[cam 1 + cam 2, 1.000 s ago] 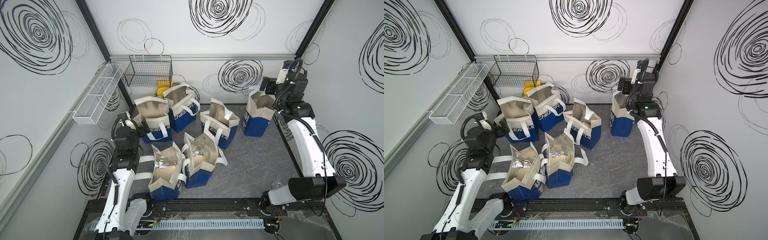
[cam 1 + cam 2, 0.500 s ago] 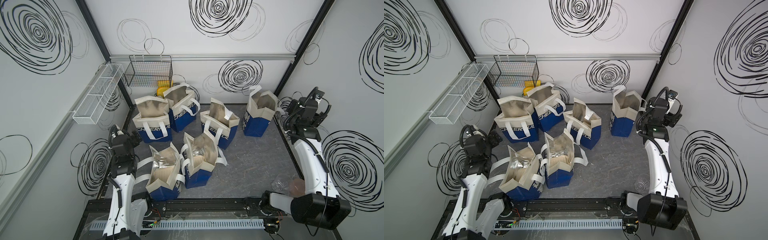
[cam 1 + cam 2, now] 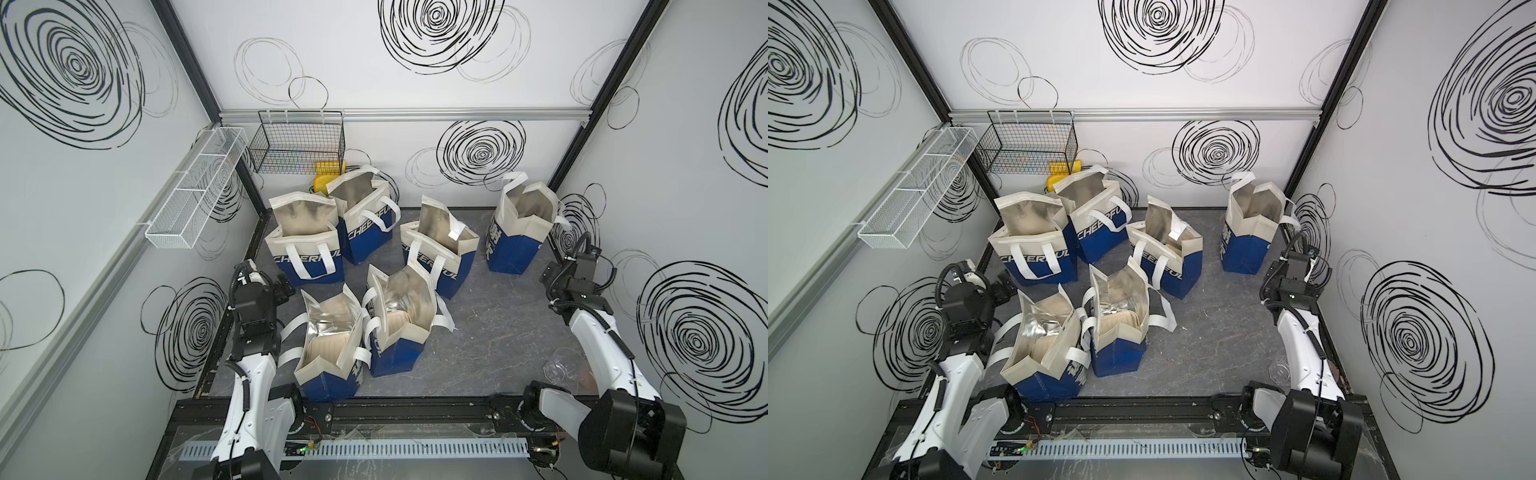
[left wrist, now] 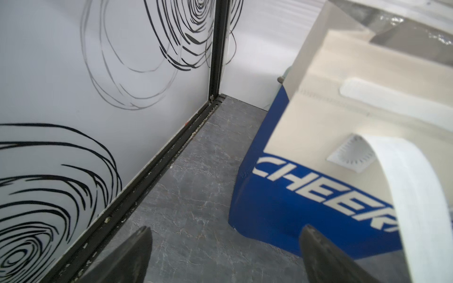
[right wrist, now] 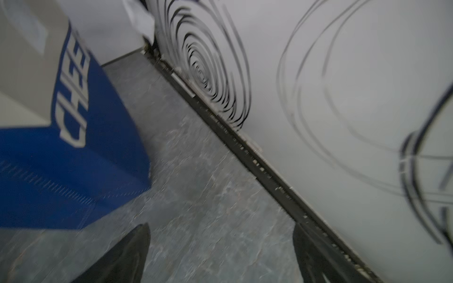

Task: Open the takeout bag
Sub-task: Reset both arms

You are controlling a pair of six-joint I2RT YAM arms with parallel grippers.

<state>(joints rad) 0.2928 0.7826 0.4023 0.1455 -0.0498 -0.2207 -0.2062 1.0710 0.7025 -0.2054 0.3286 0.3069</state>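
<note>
Six blue-and-cream takeout bags stand upright on the grey table [image 3: 478, 332]. Status, judged from both top views: every mouth looks spread, w/ silver lining [image 3: 303, 218] showing inside. That goes for the rear-left bag [image 3: 307, 253], rear-centre bag [image 3: 365, 220], mid bag [image 3: 440, 249], far-right bag [image 3: 519, 237], front-left bag [image 3: 328, 384] and front-centre bag [image 3: 399, 332]. None looks folded shut or flat. So the opening is prob done, or v. near it. Can't tell which bag the task means, since all six look alike.

Left claw [image 4: 225, 232]: jaws wide apart, nothing btwn them but bare table. It hangs low by the left wall [image 4: 73, 98], just beside the blue base of the rear-left bag. A white handle loop [image 4: 411, 191] lies near one jaw but is not gripped.

Right claw [image 5: 220, 230]: jaws also apart and empty, over bare table near the right wall [image 5: 343, 98]. The far-right bag is off to one side, not touched. That wrist view is blurred, so fine detail is lost.

Left to do, as I read it: maybe nothing. At most, widen the far-right bag, whose side panels fold inward at the rim, and the mid bag, whose mouth looks narrower than the rest. Neither arm is on a bag.
</note>
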